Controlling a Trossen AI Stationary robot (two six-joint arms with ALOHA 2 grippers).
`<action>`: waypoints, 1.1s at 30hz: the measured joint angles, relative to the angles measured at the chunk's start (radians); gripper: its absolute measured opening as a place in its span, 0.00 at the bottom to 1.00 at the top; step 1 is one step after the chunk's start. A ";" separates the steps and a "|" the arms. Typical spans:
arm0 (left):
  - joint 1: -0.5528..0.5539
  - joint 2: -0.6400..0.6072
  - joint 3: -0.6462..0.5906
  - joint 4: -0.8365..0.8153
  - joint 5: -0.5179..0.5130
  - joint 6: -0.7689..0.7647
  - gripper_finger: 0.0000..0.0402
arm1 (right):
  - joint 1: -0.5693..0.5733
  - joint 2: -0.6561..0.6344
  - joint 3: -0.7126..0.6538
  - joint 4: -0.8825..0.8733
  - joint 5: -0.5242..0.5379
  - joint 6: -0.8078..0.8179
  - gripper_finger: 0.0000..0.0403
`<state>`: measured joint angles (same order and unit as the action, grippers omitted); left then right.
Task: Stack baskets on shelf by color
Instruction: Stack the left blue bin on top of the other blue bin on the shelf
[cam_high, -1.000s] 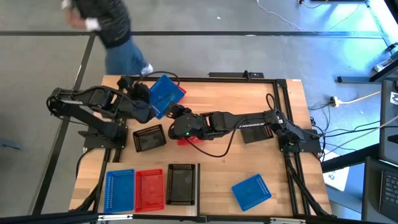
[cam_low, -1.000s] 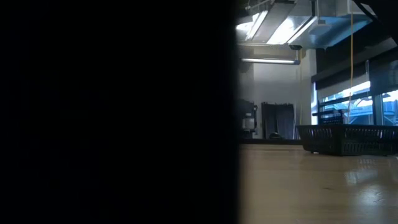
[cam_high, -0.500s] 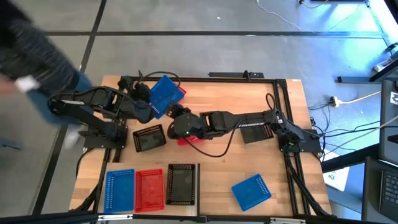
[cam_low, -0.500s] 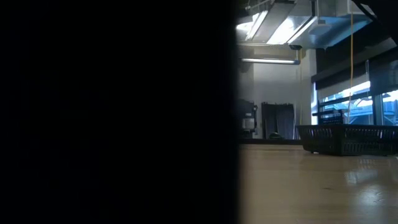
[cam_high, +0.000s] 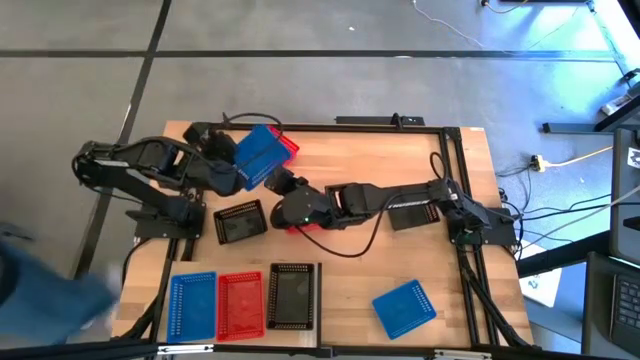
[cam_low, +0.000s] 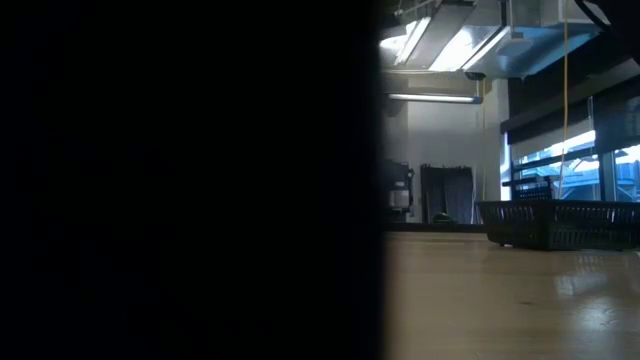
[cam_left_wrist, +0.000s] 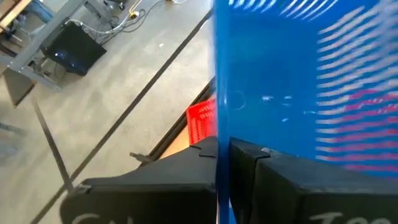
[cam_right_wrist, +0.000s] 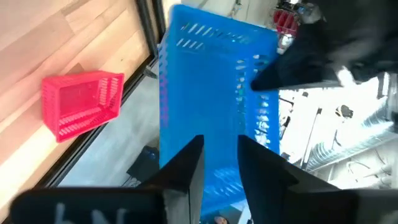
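Observation:
My left gripper (cam_high: 240, 172) is shut on a blue basket (cam_high: 262, 152), which hangs tilted over the table's far left part. My right gripper (cam_high: 278, 183) is open just right of it. In the right wrist view its fingers stand on either side of the blue basket's (cam_right_wrist: 214, 93) near edge; I cannot tell whether they touch it. A red basket (cam_high: 291, 148) stands upright at the far edge behind it, and another red basket (cam_high: 300, 224) lies under my right arm. I cannot pick out the shelf in any view. My left gripper pinches one wall of the blue basket (cam_left_wrist: 219, 118) between its two fingers, and the wall shows edge-on between them. The fingers come from the table's left. The basket is lifted clear of the table and tilted up on its side.
A black basket (cam_high: 240, 222) sits left of centre. A blue (cam_high: 192, 303), a red (cam_high: 240, 303) and a black basket (cam_high: 292, 296) stand in a row at the near edge, and another blue one (cam_high: 405, 307) at near right. A person (cam_high: 45, 290) blurs past at near left.
My left gripper has shut on the blue basket and my right gripper has opened off it. The basket has shifted slightly toward the table's left edge, uncovering the red basket behind it. The person has walked from the far left round to the near left.

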<state>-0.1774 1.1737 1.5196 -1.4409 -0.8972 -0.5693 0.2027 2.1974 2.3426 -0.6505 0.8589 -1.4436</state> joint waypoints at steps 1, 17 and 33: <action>0.004 0.000 0.000 -0.024 0.000 -0.021 0.00 | 0.006 -0.001 0.001 0.004 0.007 0.000 0.24; 0.012 -0.163 0.000 -0.130 0.263 -0.369 0.00 | 0.100 -0.002 0.003 0.003 0.236 0.114 0.25; 0.011 -0.366 0.000 -0.132 0.683 -0.679 0.00 | 0.114 -0.086 0.014 0.034 0.267 0.307 0.25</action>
<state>-0.1665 0.8078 1.5196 -1.5726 -0.2144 -1.2484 0.3168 2.1110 2.3566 -0.6166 1.1263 -1.1369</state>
